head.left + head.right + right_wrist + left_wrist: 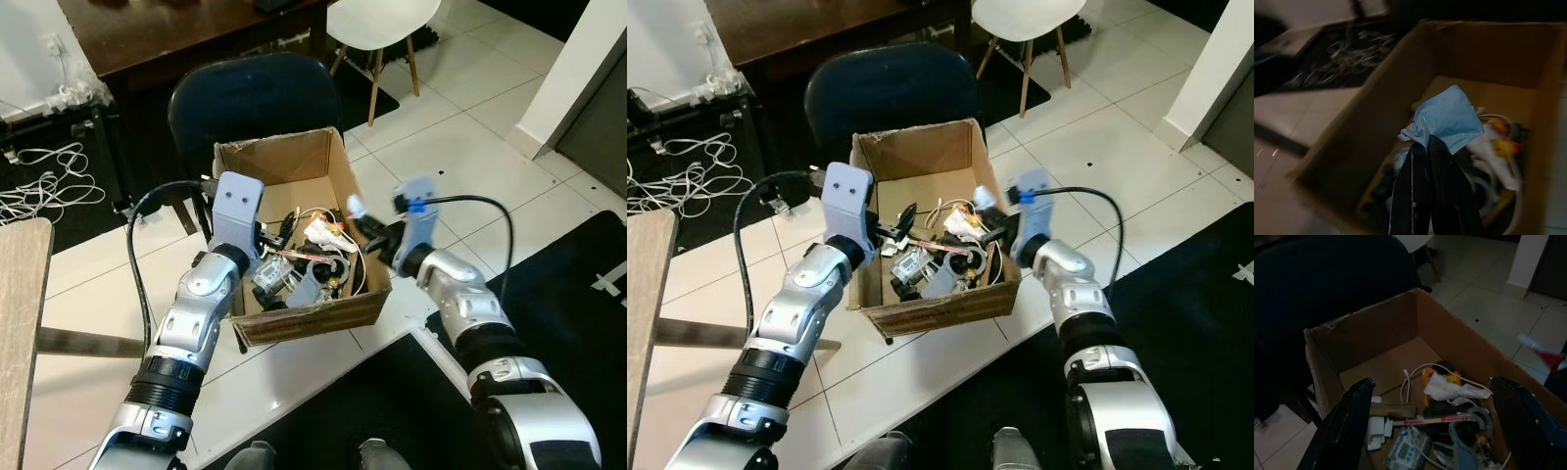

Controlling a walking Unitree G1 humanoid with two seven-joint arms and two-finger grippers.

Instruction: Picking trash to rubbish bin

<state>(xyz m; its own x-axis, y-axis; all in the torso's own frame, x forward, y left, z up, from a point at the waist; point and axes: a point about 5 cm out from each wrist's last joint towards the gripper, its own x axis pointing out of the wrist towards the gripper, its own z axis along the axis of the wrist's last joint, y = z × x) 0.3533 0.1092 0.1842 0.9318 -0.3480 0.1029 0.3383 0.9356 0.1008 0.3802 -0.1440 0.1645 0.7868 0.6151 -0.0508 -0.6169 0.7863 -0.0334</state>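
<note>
An open cardboard box [313,318] stands on a dark blue chair and holds several pieces of trash: crumpled white paper [1449,389], a white cable, a grey tape roll [1475,417] and small gadgets. My left gripper [279,245] hovers open over the box's left half, with nothing between its fingers [1347,431]. My right gripper [367,230] is at the box's right rim, shut on a crumpled pale blue tissue [1447,120]. The tissue [355,208] hangs above the inside of the box.
The dark blue chair's back stands right behind the box, with a dark wooden desk [167,29] and a white chair [382,20] farther back. White cables [49,176] lie at the left. A wooden table edge [20,323] is near left; a black mat [588,294] lies right.
</note>
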